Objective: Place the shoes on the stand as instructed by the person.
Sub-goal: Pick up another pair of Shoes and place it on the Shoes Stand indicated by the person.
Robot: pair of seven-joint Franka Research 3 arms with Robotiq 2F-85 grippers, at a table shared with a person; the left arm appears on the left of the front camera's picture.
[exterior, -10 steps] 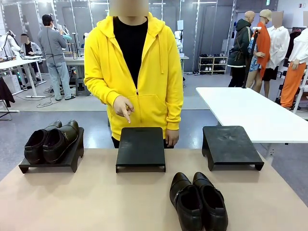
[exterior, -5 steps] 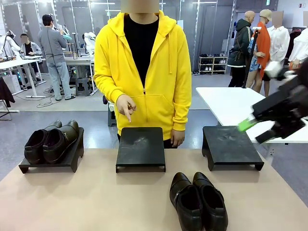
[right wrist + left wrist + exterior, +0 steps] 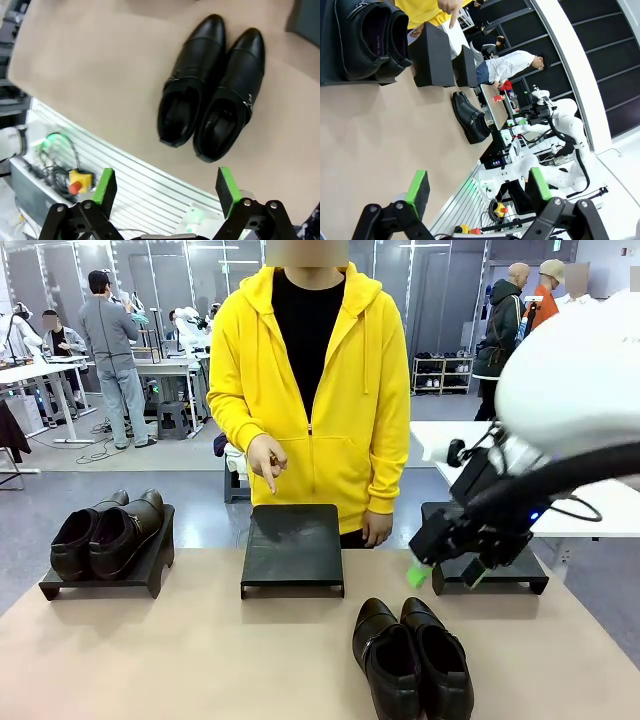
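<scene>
The black pair of shoes (image 3: 412,658) lies on the table near its front right, toes away from me. The dark brown pair of shoes (image 3: 105,532) stands on the left stand (image 3: 150,572). The person (image 3: 310,370) in the yellow hoodie points a finger (image 3: 268,480) down at the bare middle stand (image 3: 292,540). My right gripper (image 3: 445,575) hangs open well above the table, on the near side of the black pair. In the right wrist view the black shoes (image 3: 210,85) lie ahead of the open right gripper (image 3: 165,187). My left gripper (image 3: 477,186) is open and holds nothing, with the brown shoes (image 3: 367,35) at the upper left of its view.
A third black stand (image 3: 520,578) sits at the back right, partly hidden behind my right arm. The tan table (image 3: 180,660) is bare at its front left. A white table (image 3: 600,510) stands behind on the right. The table's near edge (image 3: 150,155) runs close under the right gripper.
My right arm has swung in from the right and come down toward the black shoes. The person has straightened up and shifted slightly right, still pointing at the middle stand.
</scene>
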